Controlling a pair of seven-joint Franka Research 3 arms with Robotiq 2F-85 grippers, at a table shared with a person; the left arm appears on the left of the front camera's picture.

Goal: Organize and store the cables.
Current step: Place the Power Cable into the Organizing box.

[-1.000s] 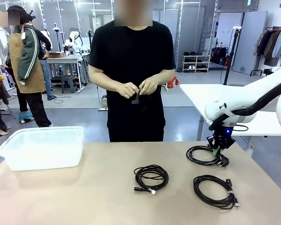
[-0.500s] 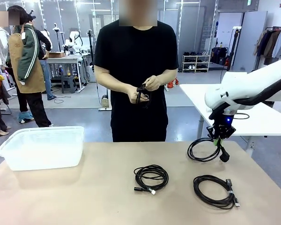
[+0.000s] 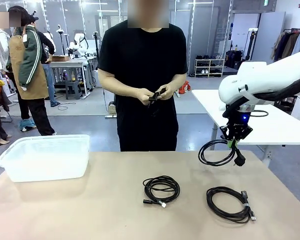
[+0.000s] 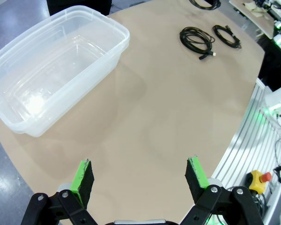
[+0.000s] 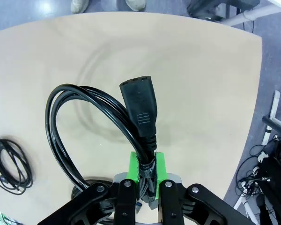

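My right gripper is shut on a coiled black power cable and holds it hanging above the table's far right. In the right wrist view the green pads clamp the cable just below its chunky plug. Two more cable coils lie on the table: one in the middle, one at the near right. The person at the far side holds a small black cable in both hands. My left gripper hangs open above bare tabletop.
A clear plastic bin stands at the table's left; in the left wrist view the bin is empty. A white table stands behind at the right. The tan tabletop has free room between bin and coils.
My right gripper has risen, lifting the power cable off the table so it now hangs free. The person has kept working the small cable in their hands.
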